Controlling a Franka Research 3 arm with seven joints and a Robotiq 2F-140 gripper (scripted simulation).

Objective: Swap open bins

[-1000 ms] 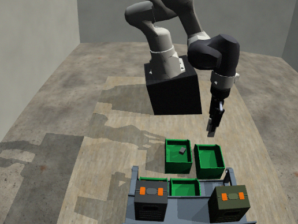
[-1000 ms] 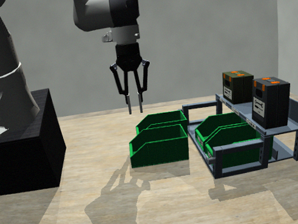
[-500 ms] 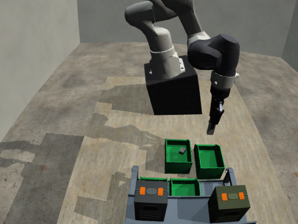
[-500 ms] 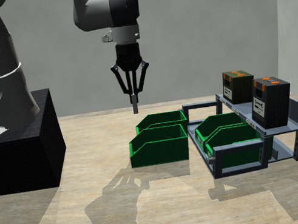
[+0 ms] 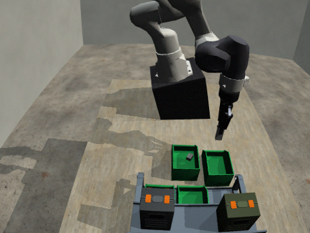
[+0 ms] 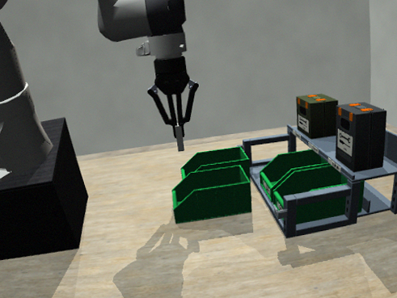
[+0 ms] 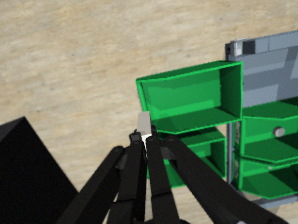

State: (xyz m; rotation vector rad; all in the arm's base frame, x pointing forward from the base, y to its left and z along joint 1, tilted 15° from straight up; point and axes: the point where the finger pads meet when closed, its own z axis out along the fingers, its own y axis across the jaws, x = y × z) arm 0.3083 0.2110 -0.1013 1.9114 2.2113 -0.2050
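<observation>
Two green open bins stand side by side on the table in front of the shelf. The empty bin is on the right; it also shows in the side view and the wrist view. The bin with a dark part is on the left, nearer in the side view. My gripper hangs above the table just behind the empty bin, fingers shut on nothing; it also shows in the side view and the wrist view. The shelf's right place holds no bin.
The grey shelf holds two more green bins, one in the middle and one on the left. A dark grey case and an olive case stand on its top board. The robot's black base block is behind.
</observation>
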